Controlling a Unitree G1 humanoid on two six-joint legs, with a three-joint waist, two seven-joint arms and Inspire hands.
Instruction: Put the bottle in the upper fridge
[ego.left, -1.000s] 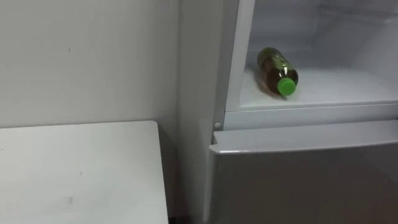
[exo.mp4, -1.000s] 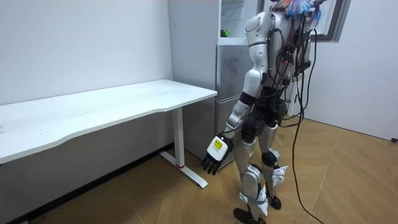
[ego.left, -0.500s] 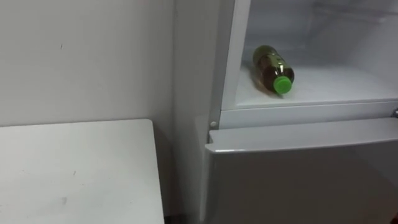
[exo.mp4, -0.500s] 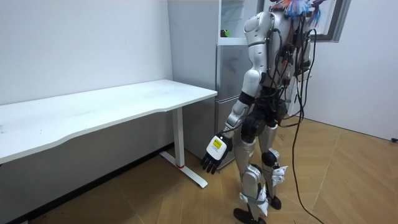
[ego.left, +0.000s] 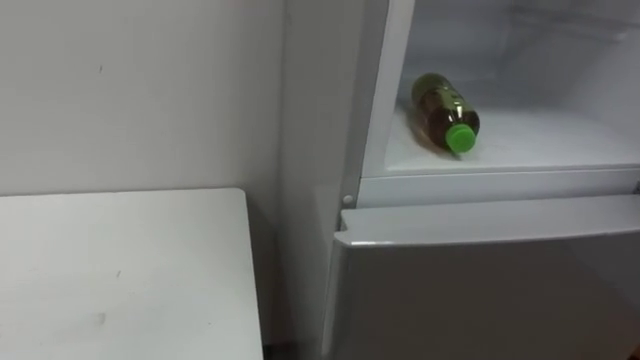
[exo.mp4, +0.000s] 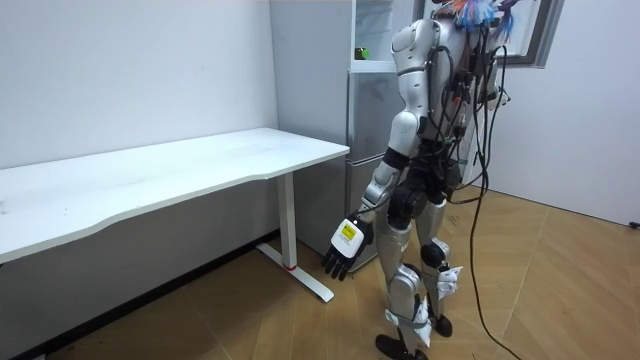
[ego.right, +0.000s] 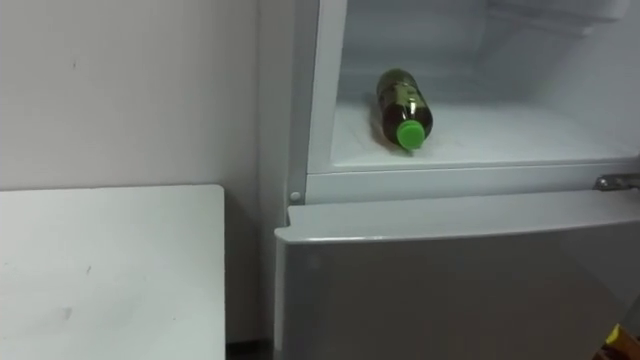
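The bottle (ego.left: 445, 110) lies on its side on the white floor of the open upper fridge compartment (ego.left: 545, 140), green cap towards me, brown liquid inside. It rests near the compartment's left wall, and nothing touches it. In the room view I stand upright close to the fridge (exo.mp4: 372, 120), and the bottle's green cap (exo.mp4: 362, 53) shows at shoulder height. My left hand (exo.mp4: 343, 250) hangs low beside my thigh with its fingers relaxed and holding nothing.
The lower fridge door (ego.left: 480, 290) is closed just below the compartment. A white table (ego.left: 120, 270) stands to the left, against the wall and next to the fridge. Open wooden floor (exo.mp4: 560, 290) lies behind me.
Only the head camera's picture has shifted slightly. The bottle stays where it lay and the left hand still hangs low.
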